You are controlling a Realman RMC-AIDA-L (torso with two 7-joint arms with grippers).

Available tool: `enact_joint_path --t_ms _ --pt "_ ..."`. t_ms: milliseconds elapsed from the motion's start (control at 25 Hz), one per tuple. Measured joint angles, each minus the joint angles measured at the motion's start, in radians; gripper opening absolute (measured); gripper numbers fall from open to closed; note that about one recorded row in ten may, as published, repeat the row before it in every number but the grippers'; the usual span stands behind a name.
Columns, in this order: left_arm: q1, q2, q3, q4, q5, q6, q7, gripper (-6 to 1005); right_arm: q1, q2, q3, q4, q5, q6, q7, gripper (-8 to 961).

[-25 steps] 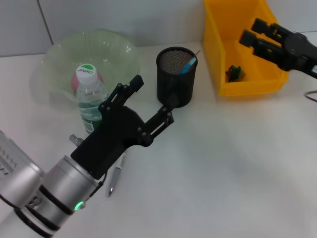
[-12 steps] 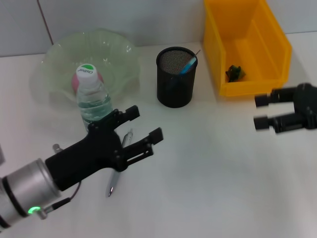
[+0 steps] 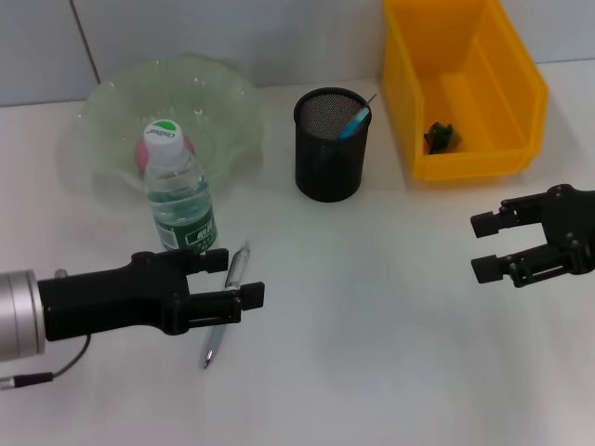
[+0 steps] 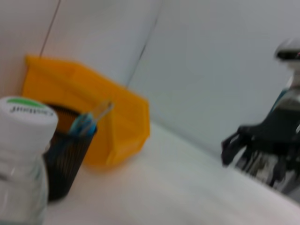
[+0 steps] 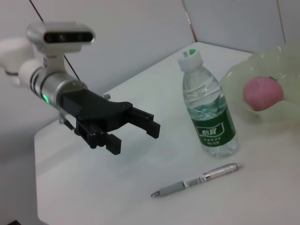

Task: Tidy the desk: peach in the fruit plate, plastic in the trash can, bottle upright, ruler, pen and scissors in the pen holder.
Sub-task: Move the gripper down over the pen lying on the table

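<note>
The pen [image 3: 213, 342] lies on the table near the upright bottle [image 3: 178, 197], and my open left gripper [image 3: 237, 276] hovers over the pen's middle with nothing in it. The right wrist view shows that gripper [image 5: 135, 138] apart from the pen [image 5: 197, 180] and the bottle [image 5: 208, 112]. The peach [image 3: 139, 160] rests in the green fruit plate [image 3: 121, 98]. A blue item sticks out of the black pen holder [image 3: 330, 158]; I cannot tell if it is ruler or scissors. Green plastic [image 3: 440, 137] lies in the yellow trash can [image 3: 462, 167]. My right gripper [image 3: 479, 247] is open at the right.
The wall stands right behind the fruit plate, pen holder and trash can. White tabletop [image 3: 372, 316] stretches between the two grippers and toward the front edge. In the left wrist view the bottle [image 4: 21, 154] is close beside the camera.
My left arm has drawn back from the pen holder and come down some, still well above the pen. My right gripper has left the trash can and dropped to the table's right side.
</note>
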Motion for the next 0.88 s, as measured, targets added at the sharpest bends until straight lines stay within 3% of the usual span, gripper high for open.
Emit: enact_joint_path --t_ms 40,80,120,160,200,280,320,360,480,560,640,760,880 --pt "0.004 -0.013 -0.048 0.091 0.145 0.012 -0.145 785 -0.003 0.003 -0.001 -0.010 -0.002 0.001 -0.001 796" --pt "0.004 -0.013 -0.048 0.091 0.145 0.012 -0.145 783 -0.003 0.003 -0.001 -0.010 -0.002 0.001 -0.001 796" --pt "0.003 -0.032 -0.082 0.182 0.298 0.033 -0.282 782 -0.006 0.004 -0.001 -0.017 -0.002 0.006 -0.002 796" --pt "0.003 -0.032 -0.082 0.182 0.298 0.033 -0.282 781 -0.006 0.004 -0.001 -0.017 -0.002 0.006 -0.002 796" --pt "-0.007 -0.063 -0.108 0.287 0.505 0.069 -0.459 779 -0.008 0.005 -0.001 -0.018 -0.002 0.010 -0.003 796" --pt "-0.033 -0.112 -0.121 0.398 0.734 0.123 -0.626 777 -0.009 0.007 -0.001 -0.018 -0.002 0.017 -0.008 797" --pt "-0.033 -0.112 -0.121 0.398 0.734 0.123 -0.626 776 -0.009 0.010 -0.001 -0.020 -0.002 0.026 -0.015 797" --pt "-0.064 -0.139 -0.110 0.459 0.888 0.160 -0.741 774 -0.009 0.010 -0.001 -0.020 -0.002 0.026 -0.015 797" --pt "-0.134 -0.141 -0.050 0.483 1.005 0.173 -0.884 770 -0.009 0.012 -0.002 -0.022 -0.004 0.037 -0.021 797" --pt "-0.134 -0.141 -0.050 0.483 1.005 0.173 -0.884 768 -0.009 0.013 -0.002 -0.022 -0.006 0.040 -0.025 797" --pt "-0.257 -0.144 0.032 0.407 1.149 0.178 -1.031 765 -0.004 0.013 -0.002 -0.023 -0.011 0.042 -0.025 797" --pt "-0.257 -0.144 0.032 0.407 1.149 0.178 -1.031 761 -0.002 0.013 0.001 -0.024 -0.012 0.043 -0.023 797" --pt "-0.381 -0.148 0.094 0.268 1.200 0.162 -1.113 758 0.000 0.012 0.008 -0.024 -0.012 0.048 -0.022 797"
